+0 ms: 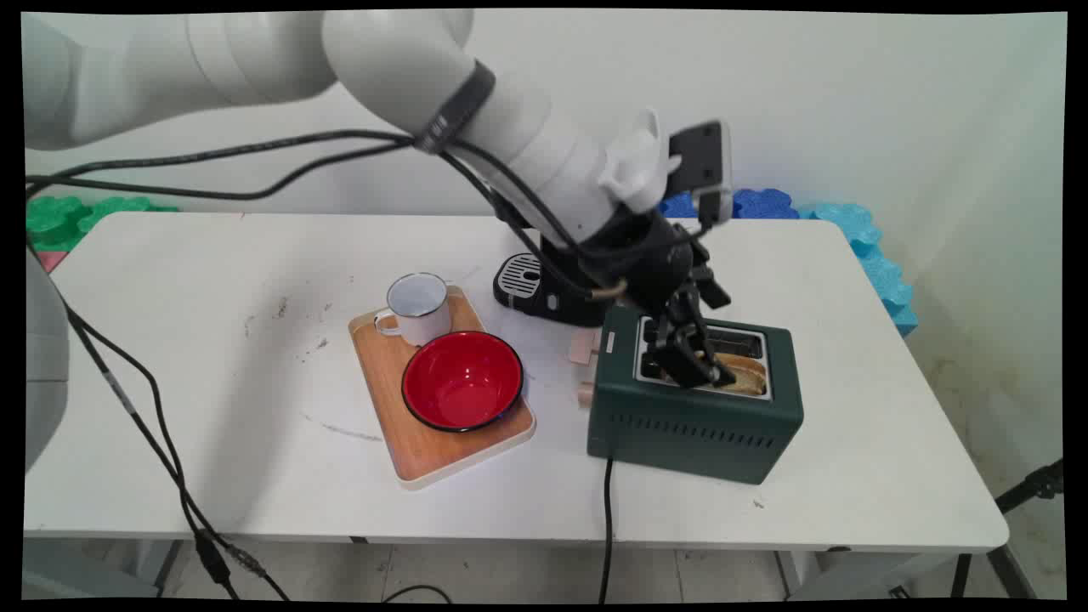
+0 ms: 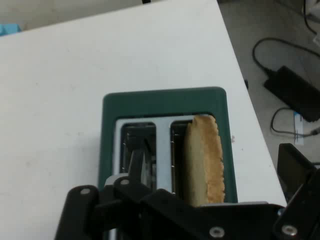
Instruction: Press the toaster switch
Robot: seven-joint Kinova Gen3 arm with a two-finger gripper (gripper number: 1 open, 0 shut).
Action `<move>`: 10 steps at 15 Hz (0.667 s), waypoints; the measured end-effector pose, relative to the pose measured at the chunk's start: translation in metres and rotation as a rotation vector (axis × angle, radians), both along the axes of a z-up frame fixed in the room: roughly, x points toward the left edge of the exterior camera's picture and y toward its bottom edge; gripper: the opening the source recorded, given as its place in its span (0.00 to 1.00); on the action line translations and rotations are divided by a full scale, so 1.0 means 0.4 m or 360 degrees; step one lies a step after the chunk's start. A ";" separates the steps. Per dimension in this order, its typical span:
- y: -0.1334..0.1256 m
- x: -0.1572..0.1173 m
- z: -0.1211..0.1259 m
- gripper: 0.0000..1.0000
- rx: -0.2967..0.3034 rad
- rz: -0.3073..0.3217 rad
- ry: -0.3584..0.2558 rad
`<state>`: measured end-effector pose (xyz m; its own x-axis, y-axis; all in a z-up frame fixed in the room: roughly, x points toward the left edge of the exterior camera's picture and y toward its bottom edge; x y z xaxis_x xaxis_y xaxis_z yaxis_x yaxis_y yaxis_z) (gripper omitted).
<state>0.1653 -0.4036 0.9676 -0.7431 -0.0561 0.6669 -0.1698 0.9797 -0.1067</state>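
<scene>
A slice of toast [image 1: 748, 374] stands on edge in the near slot of a dark green toaster [image 1: 693, 425], its browned crust poking above the metal top. In the hand view the toast [image 2: 204, 160] fills the right-hand slot while the slot beside it is empty. The black gripper [image 1: 693, 361] hangs right over the toaster's top, its fingers down at the slots by the slice's left end; it stands wide open and has not closed on the toast.

The toaster sits on a white table [image 1: 212, 425], toward its right half, with a black cord [image 1: 607, 527] running off the front edge. Just left of it is a wooden tray [image 1: 425, 455] carrying a red bowl [image 1: 461, 380] and a white enamel mug [image 1: 416, 308]. Behind the toaster, partly hidden by the arm, is a black appliance with a slotted grille [image 1: 520, 276]. The tabletop shows some scuffs and smudges on its left side. Behind it rises a plain pale wall [image 1: 892, 102], with green [image 1: 76, 217] and blue foam mats [image 1: 867, 246] along the table's far edge.
</scene>
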 end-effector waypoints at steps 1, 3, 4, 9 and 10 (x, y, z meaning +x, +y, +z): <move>-0.001 0.007 0.014 1.00 -0.0002 0.0010 0.0016; 0.000 0.038 0.060 1.00 -0.0013 0.0024 0.0063; 0.000 0.055 0.079 1.00 -0.0017 0.0032 0.0082; -0.012 0.180 0.139 1.00 -0.0008 0.0110 0.0150; -0.013 0.202 0.140 1.00 -0.0007 0.0119 0.0150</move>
